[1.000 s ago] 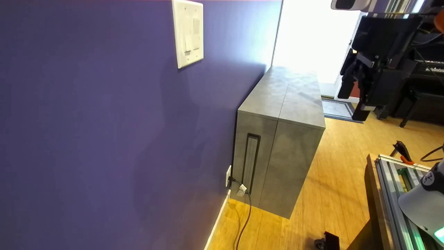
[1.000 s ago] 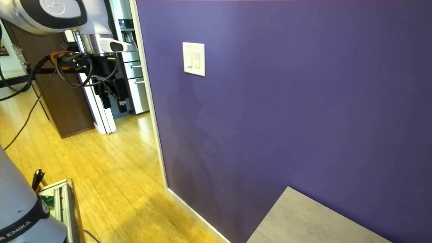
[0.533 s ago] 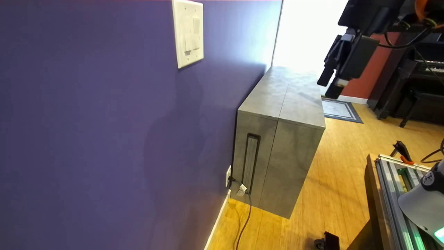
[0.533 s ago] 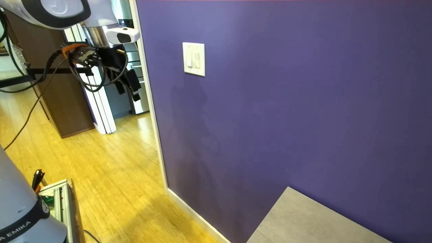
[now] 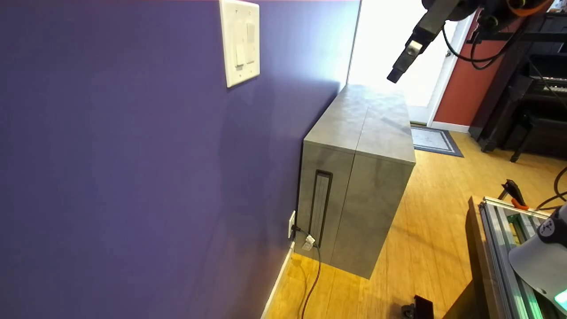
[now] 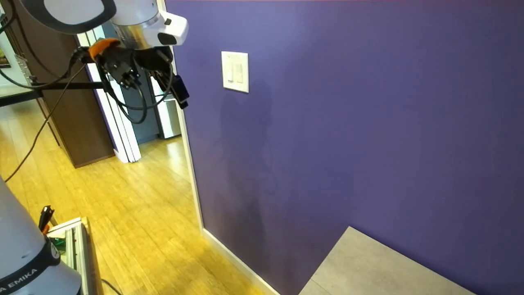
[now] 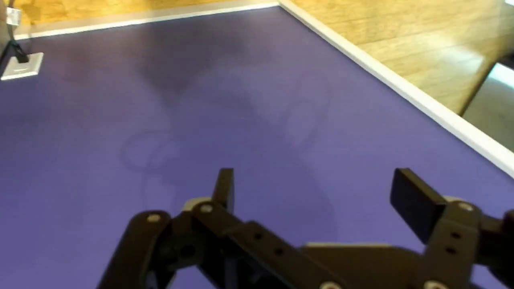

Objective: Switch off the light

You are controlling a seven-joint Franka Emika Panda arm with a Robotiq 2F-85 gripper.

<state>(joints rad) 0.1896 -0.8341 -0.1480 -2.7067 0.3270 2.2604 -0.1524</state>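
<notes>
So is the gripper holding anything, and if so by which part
Nothing is held: the gripper stands open, only purple wall showing between its fingertips.

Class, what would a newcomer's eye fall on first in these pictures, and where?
Probably the purple wall, which fills much of both exterior views and bears a white double switch plate in their upper part. Next come the open black gripper low in the wrist view and the grey cabinet beside the wall.
</notes>
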